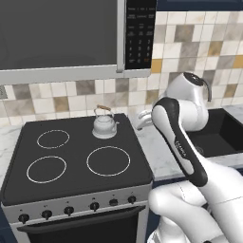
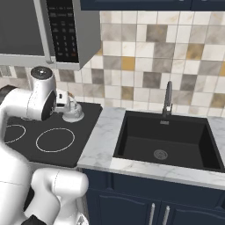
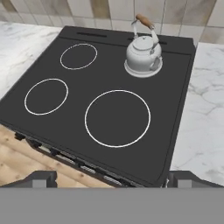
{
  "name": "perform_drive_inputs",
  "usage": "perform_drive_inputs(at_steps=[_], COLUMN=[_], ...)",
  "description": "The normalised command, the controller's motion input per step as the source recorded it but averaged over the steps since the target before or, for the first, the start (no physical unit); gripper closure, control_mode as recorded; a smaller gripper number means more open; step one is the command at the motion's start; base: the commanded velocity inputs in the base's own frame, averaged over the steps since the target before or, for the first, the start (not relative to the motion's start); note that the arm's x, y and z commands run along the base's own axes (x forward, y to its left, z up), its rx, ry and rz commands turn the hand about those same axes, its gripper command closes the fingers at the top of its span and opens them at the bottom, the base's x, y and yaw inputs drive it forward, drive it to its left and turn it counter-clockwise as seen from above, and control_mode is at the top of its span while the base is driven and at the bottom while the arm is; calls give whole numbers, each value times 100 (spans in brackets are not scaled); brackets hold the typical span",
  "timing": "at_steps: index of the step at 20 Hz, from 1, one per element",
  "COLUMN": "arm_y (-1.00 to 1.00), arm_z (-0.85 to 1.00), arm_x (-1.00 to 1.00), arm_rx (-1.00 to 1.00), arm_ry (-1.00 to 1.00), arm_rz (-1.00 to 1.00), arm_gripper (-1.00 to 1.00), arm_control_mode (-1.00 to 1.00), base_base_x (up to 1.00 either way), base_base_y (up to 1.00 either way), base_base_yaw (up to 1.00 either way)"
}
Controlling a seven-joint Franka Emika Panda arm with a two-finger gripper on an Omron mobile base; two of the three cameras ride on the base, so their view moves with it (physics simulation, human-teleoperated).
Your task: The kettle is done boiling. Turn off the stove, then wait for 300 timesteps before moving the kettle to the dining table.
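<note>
The kettle [image 1: 105, 124] stands upright on the rear right burner of the stove [image 1: 71, 161], close to the back edge of the black glass and just inside its right border. Its rounded silver body covers that burner's ring. The body is squat and has no marked long axis; the one directional feature that reads clearly is the arched handle. In the hand view the kettle [image 3: 143, 53] carries its handle raised over the lid, brown-orange grip at the top, with the arch running from left to right roughly along the tiled wall [image 3: 109, 11] and leaning slightly toward the wall. The spout direction cannot be determined.

Three further ring burners are visible: rear left, front left, and a larger one at front right, directly in front of the kettle. A row of black knobs [image 1: 69, 210] lines the steel front panel.

The marble tabletop [image 2: 102, 140] adjoins the stove on its right and carries a black sink [image 2: 169, 140] with a dark faucet [image 2: 167, 100]. A microwave [image 1: 71, 38] hangs above the cooktop.

The arm is raised over the right side of the stove [image 2: 52, 132], its hand held high and well apart from the kettle [image 2: 72, 112]. Only the two dark finger bases appear at the bottom corners of the hand view, set wide apart; the fingers grip nothing.
</note>
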Motion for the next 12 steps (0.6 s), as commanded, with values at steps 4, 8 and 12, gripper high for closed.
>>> perform_drive_inputs(at_steps=[4,8,12], arm_y=[-9,-2,0], arm_z=[0,-2,-7], arm_x=[45,48,44], arm_rx=[0,0,0], arm_ry=[0,0,0], arm_rz=[2,3,1], arm_gripper=[-100,-100,-100], arm_control_mode=[-100,-100,-100], base_base_x=[0,0,0], base_base_y=[0,0,0], base_base_yaw=[0,0,0])
